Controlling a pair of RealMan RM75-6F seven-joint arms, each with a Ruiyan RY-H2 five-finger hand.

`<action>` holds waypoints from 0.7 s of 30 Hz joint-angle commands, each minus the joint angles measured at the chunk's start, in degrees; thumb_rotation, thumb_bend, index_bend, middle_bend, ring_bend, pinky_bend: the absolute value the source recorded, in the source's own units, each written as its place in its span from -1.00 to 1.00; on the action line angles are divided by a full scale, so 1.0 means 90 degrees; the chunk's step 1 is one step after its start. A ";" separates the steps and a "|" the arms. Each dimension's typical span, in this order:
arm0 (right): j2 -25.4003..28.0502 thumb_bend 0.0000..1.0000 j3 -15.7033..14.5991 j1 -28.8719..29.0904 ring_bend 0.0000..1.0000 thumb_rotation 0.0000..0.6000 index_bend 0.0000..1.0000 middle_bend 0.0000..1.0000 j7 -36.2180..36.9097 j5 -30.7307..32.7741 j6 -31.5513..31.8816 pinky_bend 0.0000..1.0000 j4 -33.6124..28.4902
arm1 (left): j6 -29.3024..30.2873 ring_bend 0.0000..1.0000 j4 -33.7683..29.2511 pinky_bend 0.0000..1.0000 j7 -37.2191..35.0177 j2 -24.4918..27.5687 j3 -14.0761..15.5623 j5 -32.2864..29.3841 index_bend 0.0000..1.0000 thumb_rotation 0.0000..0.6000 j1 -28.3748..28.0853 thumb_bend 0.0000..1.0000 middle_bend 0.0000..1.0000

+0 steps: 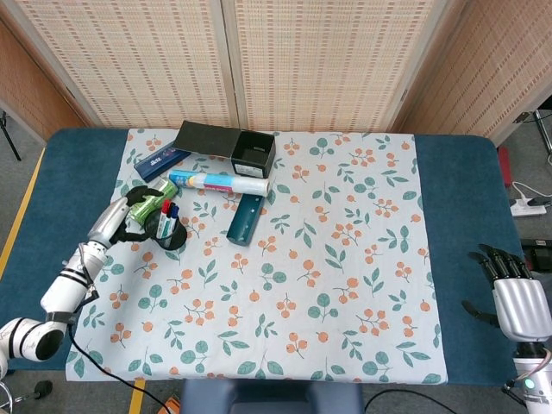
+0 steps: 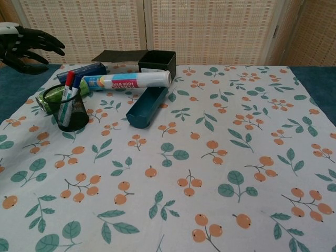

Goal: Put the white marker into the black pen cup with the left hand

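Black pen cup point(image 2: 72, 111) holding white marker point(image 2: 74, 90); left hand point(image 2: 26, 44) empty, fingers spread, close by. Risk: tipping cup when retreating.

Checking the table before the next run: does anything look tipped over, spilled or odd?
A green can lies on its side behind the pen cup. The black pen cup stands upright with the white marker and a red-capped marker in it; the left hand is open, clear of it.

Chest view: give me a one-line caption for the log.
White marker stands in the black pen cup; left hand open, clear of it.
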 commanded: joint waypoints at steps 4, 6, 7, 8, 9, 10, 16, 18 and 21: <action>0.0013 -0.91 -0.0044 0.0013 -0.71 1.00 -0.54 -0.74 0.0038 -0.0082 -0.0022 -0.64 -0.0034 | 0.3274 -0.87 -0.2221 -0.63 0.3946 0.0972 0.1225 0.0541 -0.59 1.00 0.1986 -0.29 -0.67; 0.0011 -0.91 -0.0056 0.0020 -0.72 1.00 -0.54 -0.74 0.0047 -0.0122 -0.0022 -0.64 -0.0043 | 0.3647 -0.87 -0.1934 -0.64 0.4287 0.1002 0.1466 0.0778 -0.60 1.00 0.2254 -0.29 -0.69; 0.0009 -0.91 -0.0061 0.0025 -0.72 1.00 -0.54 -0.74 0.0048 -0.0143 -0.0022 -0.64 -0.0046 | 0.3903 -0.87 -0.1685 -0.65 0.4438 0.0932 0.1548 0.0828 -0.60 1.00 0.2419 -0.29 -0.70; 0.0009 -0.91 -0.0067 0.0029 -0.72 1.00 -0.54 -0.74 0.0045 -0.0157 -0.0024 -0.64 -0.0048 | 0.4054 -0.87 -0.1503 -0.66 0.4482 0.0861 0.1593 0.0826 -0.60 1.00 0.2527 -0.29 -0.71; 0.0009 -0.91 -0.0070 0.0030 -0.72 1.00 -0.54 -0.74 0.0042 -0.0168 -0.0022 -0.64 -0.0051 | 0.4150 -0.87 -0.1343 -0.66 0.4428 0.0804 0.1640 0.0819 -0.61 1.00 0.2617 -0.28 -0.72; 0.0009 -0.91 -0.0073 0.0029 -0.72 1.00 -0.53 -0.74 0.0038 -0.0180 -0.0013 -0.64 -0.0057 | 0.4227 -0.87 -0.1152 -0.66 0.4226 0.0744 0.1684 0.0804 -0.61 1.00 0.2710 -0.28 -0.73; 0.0010 -0.91 -0.0075 0.0021 -0.72 1.00 -0.53 -0.74 -0.0005 -0.0191 0.0009 -0.64 -0.0080 | 0.4138 -0.90 -0.0348 -0.67 0.3523 0.0552 0.1793 0.0633 -0.64 1.00 0.2885 -0.29 -0.77; 0.0010 -0.91 -0.0071 0.0017 -0.72 1.00 -0.53 -0.74 -0.0021 -0.0187 0.0018 -0.64 -0.0087 | 0.4086 -0.91 -0.0251 -0.67 0.3450 0.0523 0.1807 0.0600 -0.65 1.00 0.2896 -0.29 -0.78; 0.0005 -0.91 -0.0073 0.0020 -0.71 1.00 -0.53 -0.74 -0.0042 -0.0183 0.0010 -0.64 -0.0089 | 0.4077 -0.92 -0.0174 -0.68 0.3416 0.0498 0.1805 0.0618 -0.64 1.00 0.2892 -0.29 -0.80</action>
